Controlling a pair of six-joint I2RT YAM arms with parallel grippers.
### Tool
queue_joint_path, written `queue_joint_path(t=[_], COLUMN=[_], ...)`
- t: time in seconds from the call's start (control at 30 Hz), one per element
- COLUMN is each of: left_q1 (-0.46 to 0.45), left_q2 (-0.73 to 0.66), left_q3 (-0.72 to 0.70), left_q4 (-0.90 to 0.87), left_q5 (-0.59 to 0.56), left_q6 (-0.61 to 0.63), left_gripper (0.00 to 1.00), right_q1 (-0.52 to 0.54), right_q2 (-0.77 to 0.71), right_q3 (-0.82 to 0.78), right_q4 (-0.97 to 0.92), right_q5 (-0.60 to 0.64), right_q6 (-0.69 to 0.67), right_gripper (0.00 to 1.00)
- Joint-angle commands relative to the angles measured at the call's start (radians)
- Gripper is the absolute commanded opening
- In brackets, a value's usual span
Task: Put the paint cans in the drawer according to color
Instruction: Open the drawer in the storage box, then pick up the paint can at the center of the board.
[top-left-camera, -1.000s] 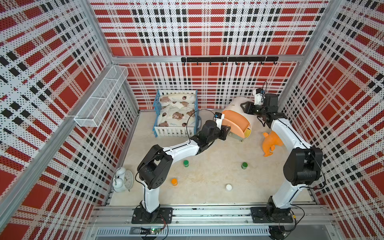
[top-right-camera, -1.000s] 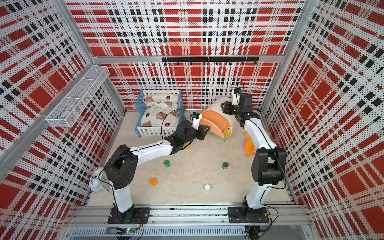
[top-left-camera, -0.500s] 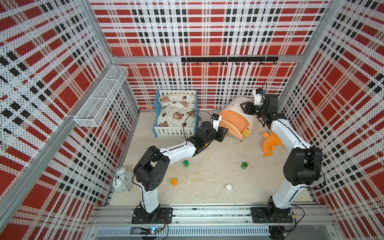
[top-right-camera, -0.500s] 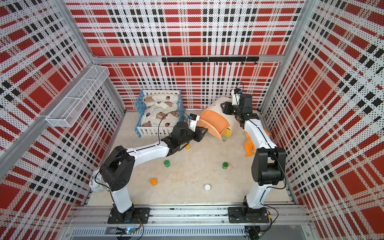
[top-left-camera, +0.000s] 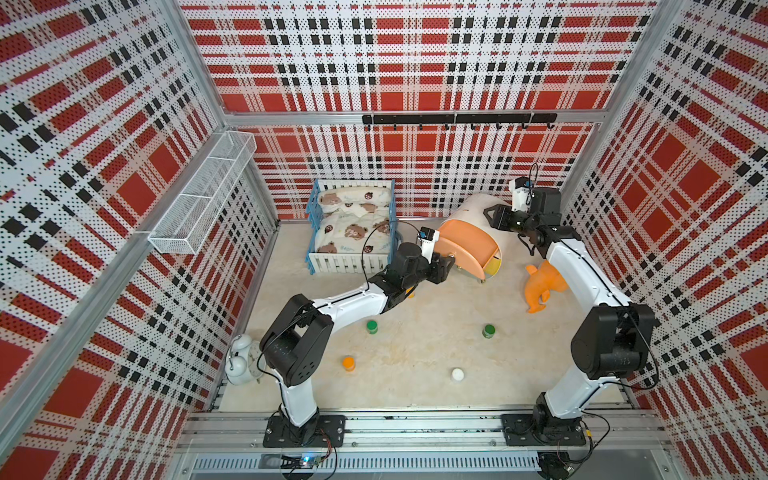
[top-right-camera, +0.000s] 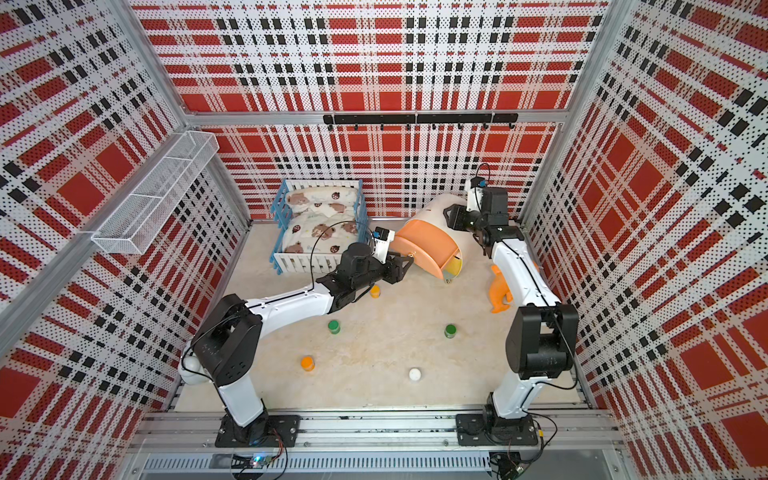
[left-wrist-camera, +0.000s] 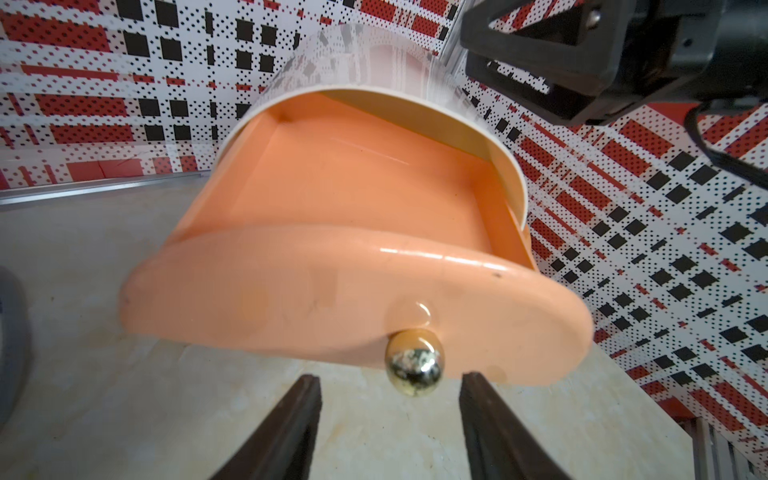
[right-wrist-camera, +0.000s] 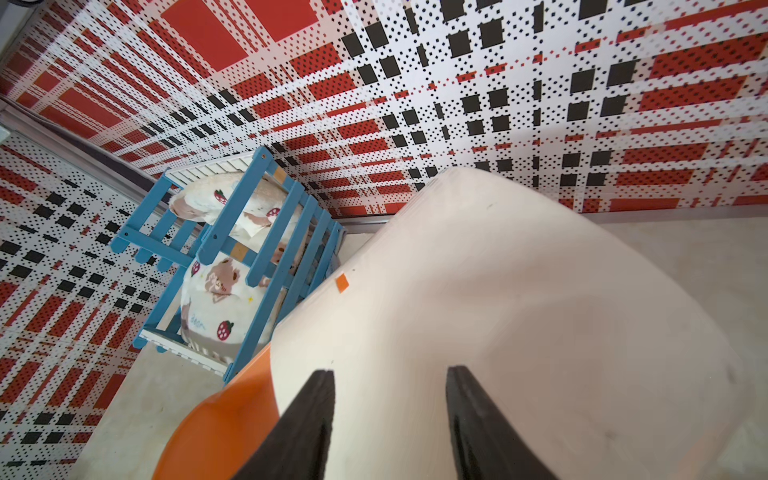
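Plastic-looking capped pots: light, stiff, probably slick; pinch across the cap from above. Well in front of the drawer (left-wrist-camera: 353, 291): white can (top-left-camera: 457, 374), orange can (top-left-camera: 348, 362); closer, green can (top-left-camera: 372, 326), second green can (top-left-camera: 489, 331); just short of it, another orange can (top-right-camera: 375, 291) by the left arm (top-right-camera: 291, 303); sixth unseen. Drawer out, empty; left gripper (left-wrist-camera: 390, 380) spread, holding nothing, flanking its knob (left-wrist-camera: 413, 363). Behind the drawer, right gripper (right-wrist-camera: 390, 370) spread above cabinet shell (right-wrist-camera: 519, 291); contact unclear.
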Motion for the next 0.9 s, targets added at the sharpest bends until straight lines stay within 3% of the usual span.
queue_joint_path(t=[0.0, 0.27, 0.63, 0.8, 0.87], left_q1=[-0.01, -0.018, -0.04, 0.003, 0.047], left_q2=[-0.083, -0.225, -0.517, -0.651, -0.693], left_q3=[-0.028, -0.141, -0.287, -0.337, -0.351], left_q4=[-0.003, -0.012, -0.261, -0.391, -0.438], left_q5=[-0.021, -0.005, -0.224, -0.316, -0.311], left_q6=[0.012, -0.043, -0.124, -0.189, -0.21], left_gripper=[0.61, 0.62, 0.62, 0.63, 0.63], right_q1=[0.008, 0.016, 0.102, 0.26, 0.38], right_q2=[-0.116, -0.33, -0.612, -0.702, -0.712], right_q3=[0.008, -0.158, -0.353, -0.45, -0.483], right_q4=[-0.085, -0.259, -0.506, -0.543, -0.562], right_q5=[0.046, 0.092, 0.148, 0.229, 0.303], right_q6=[-0.013, 0.092, 0.14, 0.224, 0.307], right_gripper=[0.53, 0.51, 0.49, 0.47, 0.45])
